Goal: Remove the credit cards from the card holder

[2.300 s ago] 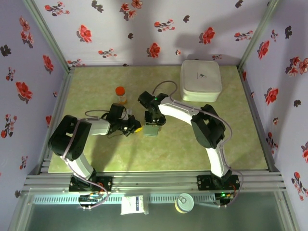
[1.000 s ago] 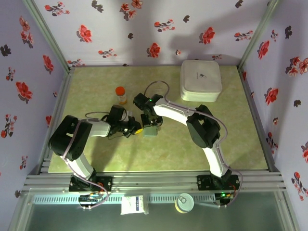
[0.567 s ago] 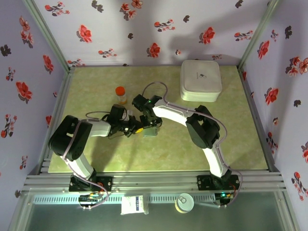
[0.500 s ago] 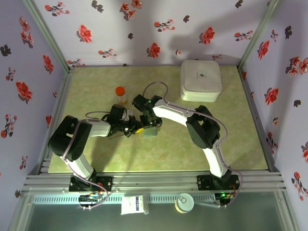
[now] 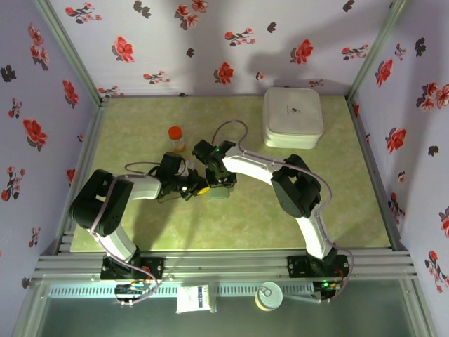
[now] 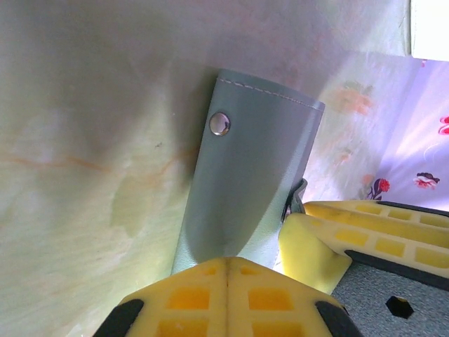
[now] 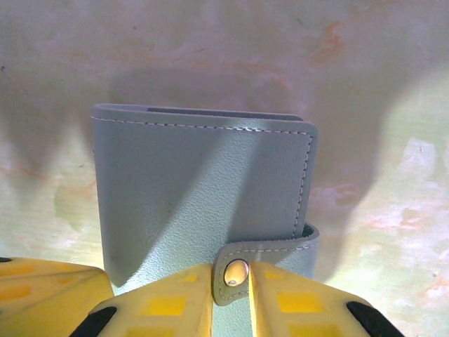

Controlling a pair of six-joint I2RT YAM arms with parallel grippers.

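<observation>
The left tool (image 6: 228, 270) sits low over the green surface (image 5: 140, 133), fingers pressed together at the edge of the card holder (image 7: 200, 182), which lies closed and flat near the middle. The right tool (image 7: 231, 281) is clamped on its snap strap (image 7: 266, 251).

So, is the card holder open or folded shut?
Folded shut: the card holder lies with its panels stacked, and its snap strap wraps round the edge, fastened.

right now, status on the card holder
Left gripper shut at card holder edge. Right gripper pinching snap tab. Holder closed. Bottle well clear.
</observation>
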